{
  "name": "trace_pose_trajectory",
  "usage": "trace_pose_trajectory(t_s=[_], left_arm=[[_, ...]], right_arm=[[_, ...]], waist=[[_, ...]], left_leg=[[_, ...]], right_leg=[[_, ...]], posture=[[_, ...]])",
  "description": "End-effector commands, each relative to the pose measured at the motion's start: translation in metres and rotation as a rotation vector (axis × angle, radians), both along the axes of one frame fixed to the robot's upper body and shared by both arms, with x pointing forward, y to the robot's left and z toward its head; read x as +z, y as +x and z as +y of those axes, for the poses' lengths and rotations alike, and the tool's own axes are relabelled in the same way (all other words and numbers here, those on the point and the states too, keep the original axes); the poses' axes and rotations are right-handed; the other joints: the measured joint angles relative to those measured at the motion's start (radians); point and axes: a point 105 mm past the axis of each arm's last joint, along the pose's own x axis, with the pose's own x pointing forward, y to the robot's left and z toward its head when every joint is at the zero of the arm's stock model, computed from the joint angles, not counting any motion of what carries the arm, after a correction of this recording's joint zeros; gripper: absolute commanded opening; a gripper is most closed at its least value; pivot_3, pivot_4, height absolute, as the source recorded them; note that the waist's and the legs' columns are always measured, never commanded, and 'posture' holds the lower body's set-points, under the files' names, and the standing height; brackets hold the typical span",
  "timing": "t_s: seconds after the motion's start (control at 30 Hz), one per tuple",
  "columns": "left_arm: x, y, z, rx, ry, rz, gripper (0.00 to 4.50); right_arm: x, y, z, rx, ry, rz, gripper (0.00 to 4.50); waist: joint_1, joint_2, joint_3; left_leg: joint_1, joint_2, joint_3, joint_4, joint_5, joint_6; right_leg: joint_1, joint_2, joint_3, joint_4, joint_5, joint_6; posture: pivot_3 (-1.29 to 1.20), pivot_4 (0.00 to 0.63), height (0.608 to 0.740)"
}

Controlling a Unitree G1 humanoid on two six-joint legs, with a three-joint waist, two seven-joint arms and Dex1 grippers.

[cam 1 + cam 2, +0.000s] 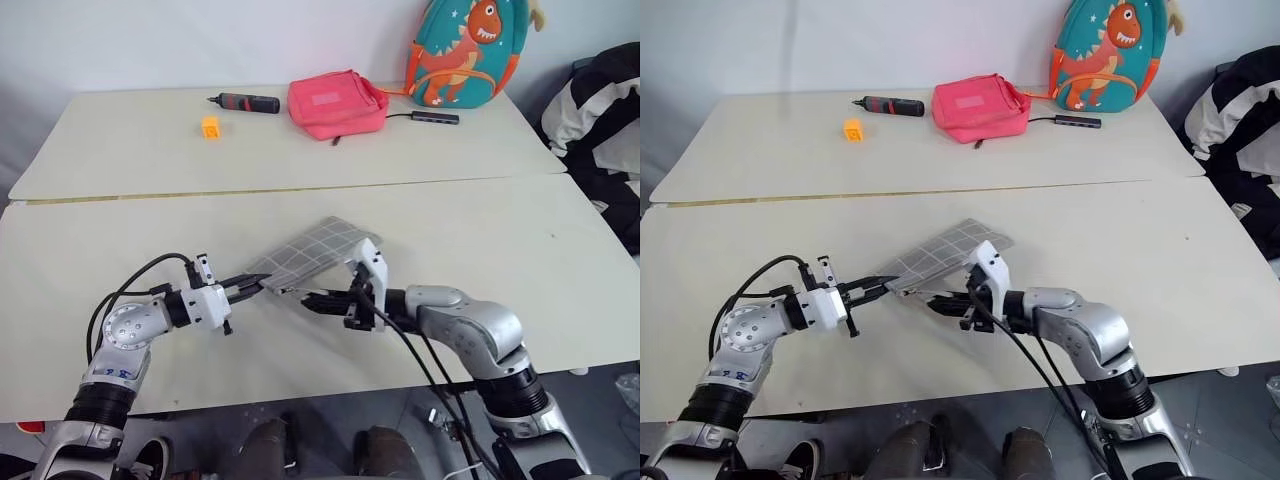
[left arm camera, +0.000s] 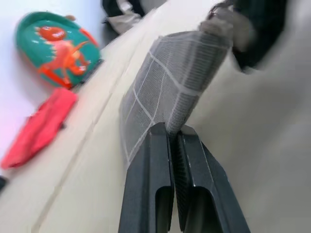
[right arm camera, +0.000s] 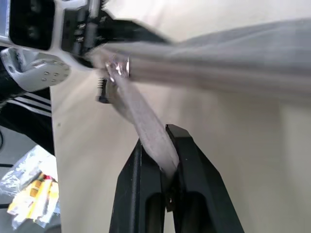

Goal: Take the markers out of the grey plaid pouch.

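The grey plaid pouch [image 1: 315, 250] is held tilted, its near end lifted off the front table and its far end down on it. My left gripper [image 1: 255, 284] is shut on the pouch's near corner, and the left wrist view shows the fabric [image 2: 165, 82] pinched between the fingers [image 2: 150, 160]. My right gripper [image 1: 308, 298] comes in from the right just below the pouch's near edge. It is shut on the pouch's grey wrist loop [image 3: 146, 121], which runs up to a metal ring at the pouch's end. The markers are hidden.
On the far table lie a pink bag [image 1: 335, 103], a black-and-red tool [image 1: 243, 102], a small orange block [image 1: 210, 126] and a slim black adapter [image 1: 435, 117]. A teal dinosaur backpack [image 1: 465, 50] leans on the wall. Striped cloth [image 1: 600, 120] lies at the right.
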Motion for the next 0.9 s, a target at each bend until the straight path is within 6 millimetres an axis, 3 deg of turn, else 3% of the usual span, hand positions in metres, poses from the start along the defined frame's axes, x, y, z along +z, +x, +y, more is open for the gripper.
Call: trace_pose_trajectory(t_s=[0.03, 0.43, 0.67, 0.73, 0.9], left_arm=[[0.018, -0.004, 0.016, 0.007, -0.039, -0.027, 0.0], [0.013, -0.012, 0.033, 0.015, -0.036, 0.013, 0.0], [0.013, -0.013, 0.035, 0.014, -0.047, 0.022, 0.0], [0.012, -0.012, 0.034, 0.017, -0.055, 0.025, 0.0], [0.013, -0.01, 0.029, 0.013, -0.073, 0.028, 0.0]], right_arm=[[0.023, -0.005, -0.016, 0.044, 0.025, -0.049, 0.06], [0.005, 0.042, -0.089, -0.209, -0.141, -0.111, 0.06], [0.0, 0.056, -0.118, -0.279, -0.212, -0.214, 0.06], [0.003, 0.058, -0.115, -0.276, -0.192, -0.232, 0.06], [0.007, 0.052, -0.1, -0.242, -0.114, -0.22, 1.51]], waist=[[0.001, 0.0, 0.0], [0.001, 0.0, 0.0], [0.001, 0.0, 0.0], [0.001, 0.0, 0.0], [0.001, 0.0, 0.0]], left_leg=[[0.0, 0.0, 0.0, 0.0, 0.0, 0.0], [0.0, 0.0, 0.001, 0.0, 0.0, 0.001], [0.0, 0.0, 0.001, 0.0, 0.0, 0.001], [0.0, 0.0, 0.001, 0.0, 0.0, 0.001], [0.0, 0.0, 0.001, 0.0, 0.0, 0.001]], right_leg=[[0.0, 0.0, 0.0, -0.001, 0.0, 0.0], [0.002, 0.0, -0.001, -0.005, 0.0, 0.0], [0.002, 0.0, -0.001, -0.005, 0.0, 0.0], [0.002, 0.0, -0.001, -0.005, 0.0, 0.0], [0.002, 0.0, -0.001, -0.005, 0.0, 0.0]], posture=[[0.0, 0.15, 0.74], [0.0, 0.15, 0.74], [0.0, 0.15, 0.74], [0.0, 0.15, 0.74], [0.0, 0.15, 0.74]])
